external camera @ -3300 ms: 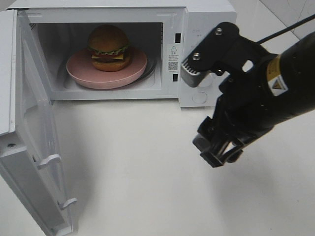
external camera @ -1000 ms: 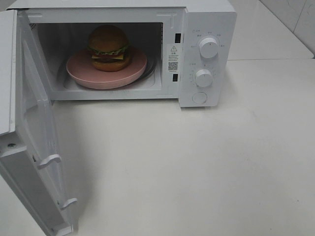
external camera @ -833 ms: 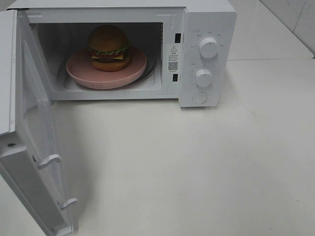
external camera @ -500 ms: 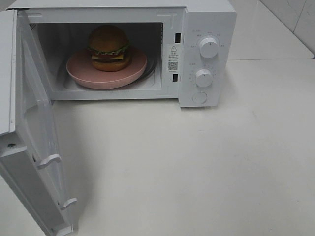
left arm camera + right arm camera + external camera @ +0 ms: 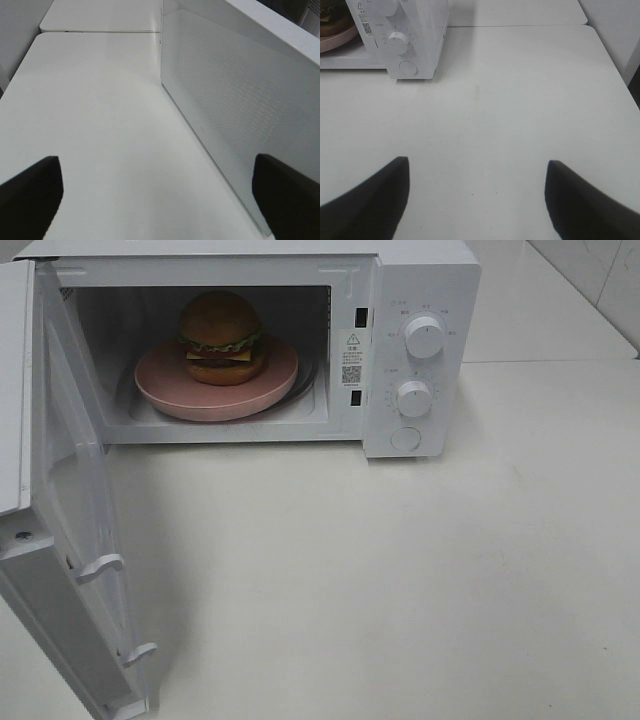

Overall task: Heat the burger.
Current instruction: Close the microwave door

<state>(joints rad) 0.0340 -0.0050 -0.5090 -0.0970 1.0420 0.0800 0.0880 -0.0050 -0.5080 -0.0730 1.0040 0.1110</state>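
Burger (image 5: 222,337) on plate (image 5: 160,385) inside open microwave (image 5: 420,280), upper left. Left end effector (image 5: 157,196), right end effector (image 5: 476,196): both spread apart, empty.

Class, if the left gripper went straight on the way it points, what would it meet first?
Probably the open microwave door: its meshed face stands ahead of one finger of the left gripper. Between the fingers lies only white table. Depth is unclear.
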